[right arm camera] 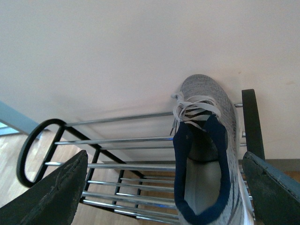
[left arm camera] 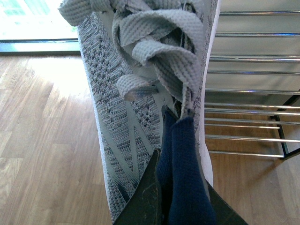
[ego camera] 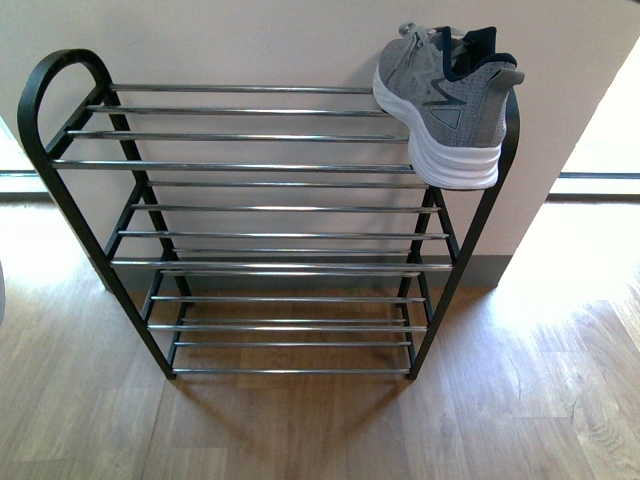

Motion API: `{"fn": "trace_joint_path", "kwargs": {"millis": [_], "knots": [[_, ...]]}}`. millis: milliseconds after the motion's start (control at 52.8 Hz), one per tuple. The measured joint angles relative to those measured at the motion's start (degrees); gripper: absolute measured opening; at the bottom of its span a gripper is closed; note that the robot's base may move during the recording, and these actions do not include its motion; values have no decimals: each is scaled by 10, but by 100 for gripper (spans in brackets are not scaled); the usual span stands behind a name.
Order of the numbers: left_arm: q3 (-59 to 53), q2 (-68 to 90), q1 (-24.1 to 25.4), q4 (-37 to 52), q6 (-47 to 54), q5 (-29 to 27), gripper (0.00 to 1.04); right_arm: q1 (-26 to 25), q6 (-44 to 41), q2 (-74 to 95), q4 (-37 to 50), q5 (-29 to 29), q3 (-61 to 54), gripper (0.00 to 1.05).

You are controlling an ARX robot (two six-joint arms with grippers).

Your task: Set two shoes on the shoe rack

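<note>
Up at 1 o'clock on the shoe rack [ego camera: 250,168] top tier sits one grey sneaker [ego camera: 445,100], right pincer [right arm camera: 166,187] spread apart near it, left pincer [left arm camera: 180,197] clamped on second sneaker [left arm camera: 117,93], which I judge goes beside it next.

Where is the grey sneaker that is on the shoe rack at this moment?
In the front view the grey sneaker sits on the top tier of the shoe rack, at its right end beside the black frame, toe toward the wall.
</note>
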Motion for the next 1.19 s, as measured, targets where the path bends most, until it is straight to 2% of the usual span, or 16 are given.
{"fn": "trace_joint_path", "kwargs": {"millis": [246, 379, 512, 644, 758, 853, 1023, 1099, 1194], "knots": [[0, 0, 0, 0, 0, 0, 3, -66, -42, -163, 19, -107, -126, 96], [0, 0, 0, 0, 0, 0, 3, -136, -65, -279, 24, -198, -208, 96], [0, 0, 0, 0, 0, 0, 3, -195, -102, -346, 39, -249, -272, 96], [0, 0, 0, 0, 0, 0, 3, -229, -148, -370, 66, -282, -321, 96], [0, 0, 0, 0, 0, 0, 3, -251, -147, -356, 107, -279, -354, 96], [0, 0, 0, 0, 0, 0, 3, -254, -129, -320, 179, -242, -378, 96], [0, 0, 0, 0, 0, 0, 3, -253, -120, -314, 186, -235, -383, 95], [0, 0, 0, 0, 0, 0, 3, -227, -172, -334, 204, -121, -408, 81], [0, 0, 0, 0, 0, 0, 3, -201, -199, -369, 204, -72, -441, 67]]}}
